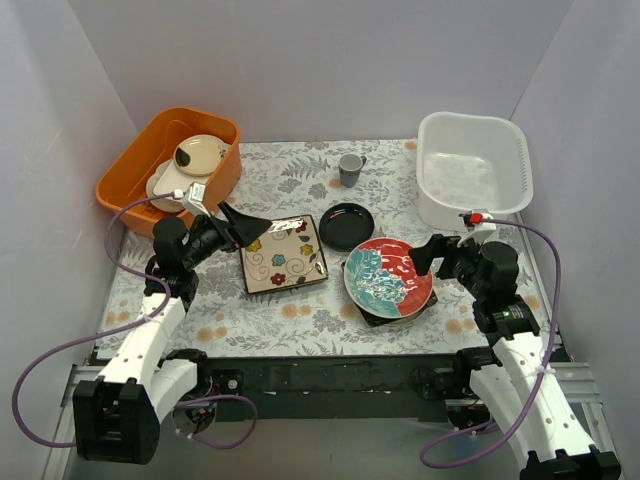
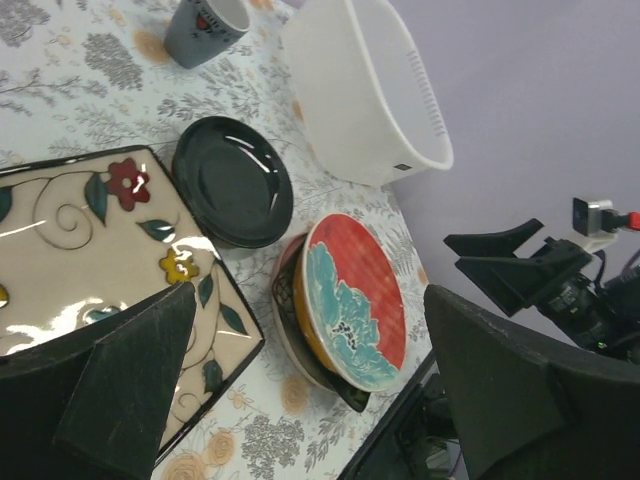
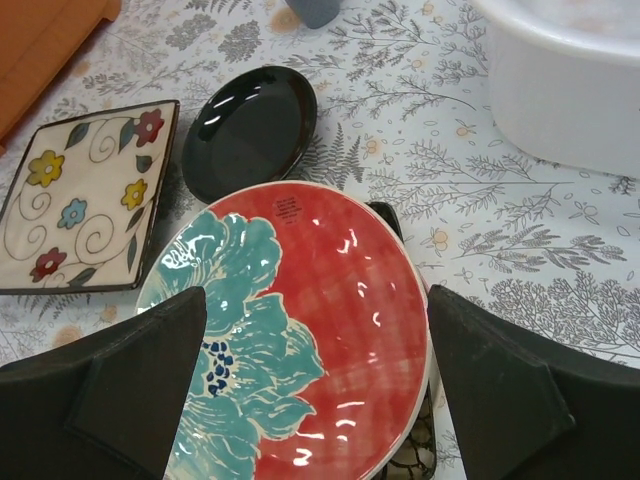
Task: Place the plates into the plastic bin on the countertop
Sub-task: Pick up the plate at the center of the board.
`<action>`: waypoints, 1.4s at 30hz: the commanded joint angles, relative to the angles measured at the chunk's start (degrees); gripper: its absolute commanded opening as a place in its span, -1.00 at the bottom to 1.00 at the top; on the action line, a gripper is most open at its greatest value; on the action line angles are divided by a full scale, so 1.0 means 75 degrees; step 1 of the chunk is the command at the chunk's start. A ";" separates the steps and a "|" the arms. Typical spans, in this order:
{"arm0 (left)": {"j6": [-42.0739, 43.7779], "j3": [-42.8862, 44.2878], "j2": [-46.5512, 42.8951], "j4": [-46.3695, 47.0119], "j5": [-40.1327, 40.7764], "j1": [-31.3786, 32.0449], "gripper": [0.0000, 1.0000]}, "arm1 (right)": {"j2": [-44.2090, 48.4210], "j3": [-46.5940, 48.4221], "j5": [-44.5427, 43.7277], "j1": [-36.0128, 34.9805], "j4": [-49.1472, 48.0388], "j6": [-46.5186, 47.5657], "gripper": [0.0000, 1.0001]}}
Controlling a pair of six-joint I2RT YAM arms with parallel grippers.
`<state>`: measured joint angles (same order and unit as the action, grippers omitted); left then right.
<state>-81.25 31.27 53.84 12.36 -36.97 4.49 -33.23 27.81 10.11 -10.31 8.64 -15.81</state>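
Note:
The cream square plate with flowers [image 1: 284,255] lies flat on the countertop [image 1: 300,180], left of centre. My left gripper [image 1: 245,228] hovers open over its left edge, holding nothing. A small black plate [image 1: 347,225] sits to the right of it. The round red-teal plate [image 1: 388,277] tops a stack, with a black square plate [image 3: 400,462] showing underneath. My right gripper [image 1: 432,256] stands open just above that plate's right rim; in the right wrist view its jaws straddle the red-teal plate [image 3: 300,330] without touching it. The white plastic bin [image 1: 474,170] stands at the back right with nothing in it.
An orange tub [image 1: 170,155] at the back left holds cream dishes. A small grey-blue cup [image 1: 350,169] stands at the back centre. Grey walls close in three sides. The arm bases sit along the dark near edge [image 1: 330,375].

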 commanded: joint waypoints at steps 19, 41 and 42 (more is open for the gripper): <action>-0.0639 0.0343 0.1504 0.1643 -0.2089 -0.0001 0.96 | -0.0737 0.0019 -0.0750 0.0155 0.0184 -0.0258 0.96; -0.0920 0.0998 0.4069 0.2008 -0.0930 0.2857 0.96 | -0.1124 -0.0931 0.0187 0.0706 -0.0660 -0.0716 0.94; -0.0909 0.1057 0.4187 0.1997 -0.0907 0.2928 0.96 | -0.1135 -0.0977 0.0199 0.0741 -0.0672 -0.0739 0.93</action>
<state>-87.61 35.70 83.20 24.88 -45.34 24.25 -42.33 21.34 9.85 -5.56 6.66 -20.47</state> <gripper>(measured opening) 0.981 0.972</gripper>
